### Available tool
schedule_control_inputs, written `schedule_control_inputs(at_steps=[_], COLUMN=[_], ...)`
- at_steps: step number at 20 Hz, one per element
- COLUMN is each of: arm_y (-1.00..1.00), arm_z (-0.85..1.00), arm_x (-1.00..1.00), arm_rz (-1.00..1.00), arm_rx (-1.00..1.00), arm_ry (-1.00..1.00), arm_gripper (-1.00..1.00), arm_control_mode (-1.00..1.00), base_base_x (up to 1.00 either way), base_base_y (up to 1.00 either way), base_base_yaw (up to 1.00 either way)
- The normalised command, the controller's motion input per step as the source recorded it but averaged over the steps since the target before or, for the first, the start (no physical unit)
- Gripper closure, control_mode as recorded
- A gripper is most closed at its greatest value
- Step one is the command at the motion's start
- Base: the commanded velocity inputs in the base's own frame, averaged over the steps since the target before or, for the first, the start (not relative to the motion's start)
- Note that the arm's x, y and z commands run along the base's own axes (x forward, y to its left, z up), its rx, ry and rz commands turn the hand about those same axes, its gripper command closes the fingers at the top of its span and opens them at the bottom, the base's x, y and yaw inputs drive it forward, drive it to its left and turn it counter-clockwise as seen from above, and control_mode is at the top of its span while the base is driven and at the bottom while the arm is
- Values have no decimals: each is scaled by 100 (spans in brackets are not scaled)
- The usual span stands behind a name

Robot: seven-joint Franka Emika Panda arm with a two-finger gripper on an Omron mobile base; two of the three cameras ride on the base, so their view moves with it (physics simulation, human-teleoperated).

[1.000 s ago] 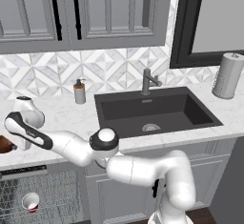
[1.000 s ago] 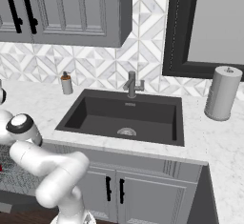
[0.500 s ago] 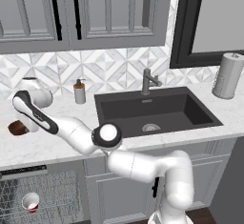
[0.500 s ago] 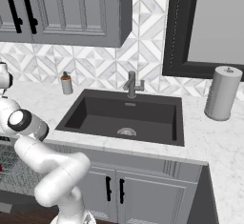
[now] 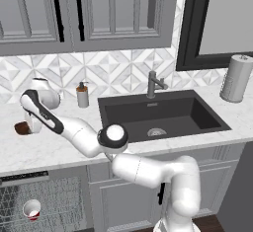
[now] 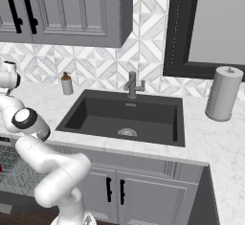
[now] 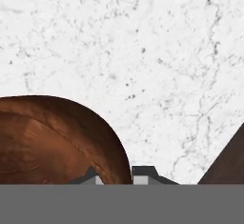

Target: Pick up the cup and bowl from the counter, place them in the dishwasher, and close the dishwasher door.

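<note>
White marble with faint grey veins forms the counter (image 5: 59, 149) we face, its polished slab broken by a dark rectangular sink (image 5: 163, 115) with a grey metal faucet (image 5: 154, 84) behind it. Above runs a backsplash of grey and white geometric tiles (image 5: 118, 73), under flat grey panelled cabinets (image 5: 99, 9). We see a small soap dispenser with a brown top (image 5: 82, 95) standing near the sink's left corner, and a tall grey cylinder (image 5: 236, 78) at the far right of the counter.

Our gripper (image 7: 120, 174) sits low over the marble at the left end of the counter. Its two dark fingertips are pinched on the rim of the shallow round brown wood-like bowl (image 7: 52, 142), one tip inside the curved wall and one outside. In the left base view the bowl (image 5: 21, 128) shows as a dark brown shape just beside the white wrist.

Below the counter, the dishwasher's grey wire rack (image 5: 49, 201) holds the small red tapered cup with its white inside (image 5: 31, 210).
</note>
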Motion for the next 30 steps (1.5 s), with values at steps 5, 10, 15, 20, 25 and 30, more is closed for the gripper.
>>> schedule_control_inputs(at_steps=[5, 10, 15, 20, 25, 30], arm_y=[-28, -30, -54, -52, -20, 0], arm_z=[-35, -20, -11, 0, 1, 2], arm_x=[-61, -82, -100, -100, -100, -91], arm_rz=[-23, -19, -9, -1, 1, 14], arm_rx=[53, 47, 40, 29, 7, 0], arm_ry=[-46, -47, -34, -26, -4, 0], arm_gripper=[100, 100, 100, 100, 100, 100], arm_control_mode=[-100, -100, -100, -100, -100, -100], base_base_x=[0, 0, 0, 0, 0, 0], base_base_y=[0, 0, 0, 0, 0, 0], base_base_yaw=[0, 0, 0, 0, 0, 0])
